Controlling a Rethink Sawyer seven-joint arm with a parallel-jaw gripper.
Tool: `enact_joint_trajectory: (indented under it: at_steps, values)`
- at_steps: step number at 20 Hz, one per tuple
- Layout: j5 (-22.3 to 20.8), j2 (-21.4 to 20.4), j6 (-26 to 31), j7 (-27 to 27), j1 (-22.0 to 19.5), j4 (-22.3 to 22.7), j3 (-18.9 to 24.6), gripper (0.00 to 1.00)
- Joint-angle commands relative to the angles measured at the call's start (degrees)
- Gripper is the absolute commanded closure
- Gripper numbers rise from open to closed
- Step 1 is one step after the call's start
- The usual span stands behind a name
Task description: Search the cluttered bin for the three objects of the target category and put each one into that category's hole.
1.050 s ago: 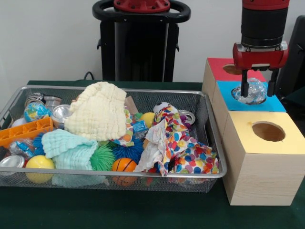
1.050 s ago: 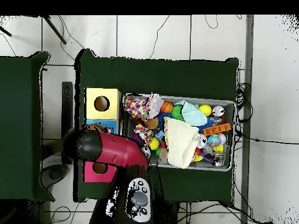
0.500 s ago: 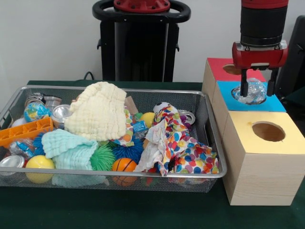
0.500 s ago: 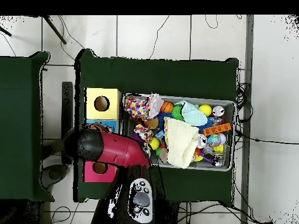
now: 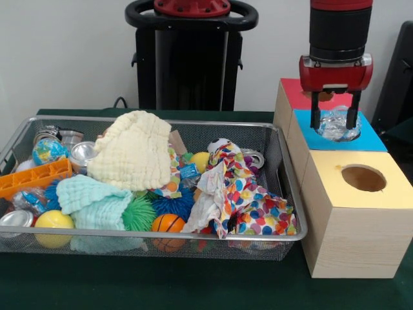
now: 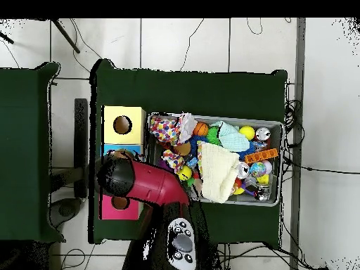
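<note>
Crumpled clear plastic bottle [image 5: 335,124] sits in blue box's hole [image 5: 338,134].

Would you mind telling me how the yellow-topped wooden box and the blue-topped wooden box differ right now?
The yellow-topped wooden box shows an open round hole with nothing in it; the blue-topped wooden box has a crumpled clear plastic bottle sitting at its hole. The gripper hangs over the blue one, not the yellow. In the front view the yellow box is nearer. Both have pale wood sides.
</note>
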Motion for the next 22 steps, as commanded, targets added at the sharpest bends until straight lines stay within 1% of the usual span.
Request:
enact_joint_trajectory:
  at_steps: [1,4,6,9,14,19,22]
  values:
    - [-0.33,0.34,-4.83,10.55,-1.87,5.59,5.89,0.00]
    - [-0.57,1.78,-3.78,11.65,0.59,4.18,3.65,0.00]
    - [-0.45,2.54,-5.69,12.42,1.40,4.57,3.72,0.00]
    - [0.18,2.48,-6.55,13.73,2.95,5.27,3.23,0.00]
    - [0.95,1.36,-3.64,14.45,5.32,4.59,1.48,0.00]
    - [0.77,1.65,-4.80,13.04,4.20,4.50,2.20,0.00]
    - [0.62,2.08,-4.85,12.71,4.10,3.86,1.88,0.00]
